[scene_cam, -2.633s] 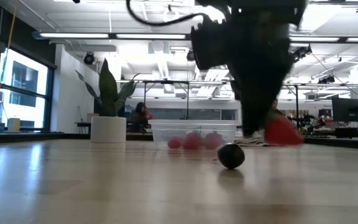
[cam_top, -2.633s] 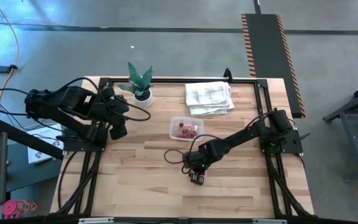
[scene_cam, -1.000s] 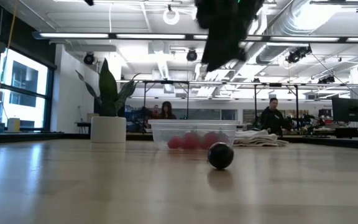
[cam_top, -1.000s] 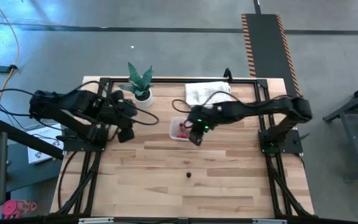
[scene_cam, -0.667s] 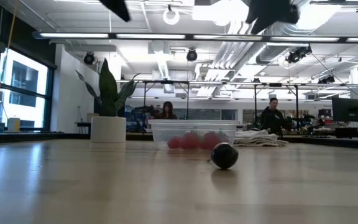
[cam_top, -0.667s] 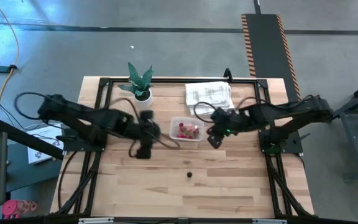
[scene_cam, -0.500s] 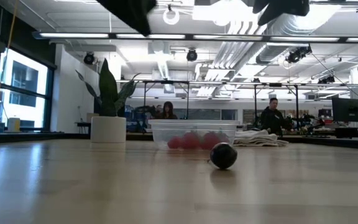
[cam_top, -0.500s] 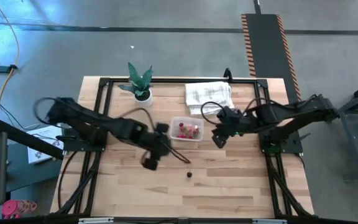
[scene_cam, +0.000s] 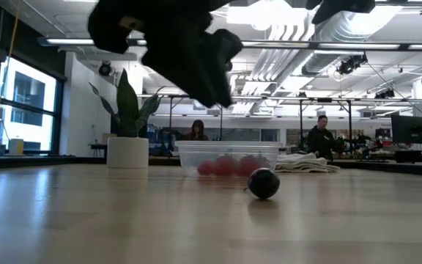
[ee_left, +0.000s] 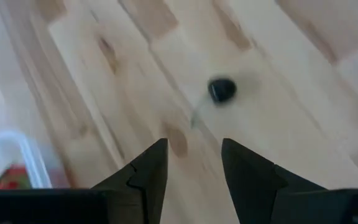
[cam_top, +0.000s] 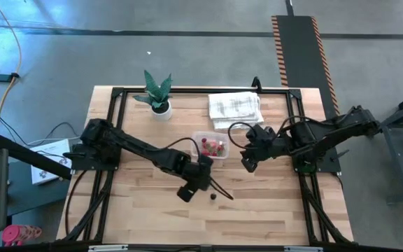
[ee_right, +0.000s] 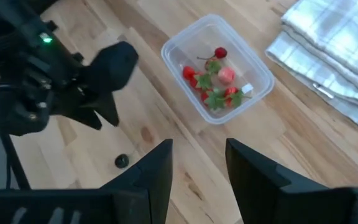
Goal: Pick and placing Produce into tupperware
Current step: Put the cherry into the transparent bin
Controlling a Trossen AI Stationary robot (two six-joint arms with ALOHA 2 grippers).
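Observation:
A small dark berry point(cam_top: 213, 197) lies alone on the bare wood near the table's middle. In the low view this berry point(scene_cam: 262, 183) stands in front of the clear tupperware point(scene_cam: 228, 158). The tupperware point(cam_top: 210, 145) holds several red and pink pieces of produce point(ee_right: 215, 84). My left gripper point(cam_top: 190, 189) hangs open above the table, just left of the dark berry point(ee_left: 221, 89), which lies beyond its fingertips. My right gripper point(cam_top: 248, 164) hovers open to the right of the tupperware point(ee_right: 216, 68), holding nothing.
A folded white towel point(cam_top: 235, 109) lies at the far edge, right of a small potted plant point(cam_top: 158, 96). A black frame runs along the table's edges. People stand in the room beyond the table. Bare wood lies along the near side.
My left gripper has swept from beside the plant at the far left toward the table's middle and near edge, stopping close to the dark berry. My right gripper has risen from near the table in front of the tupperware and moved toward the far side, to the tupperware's right.

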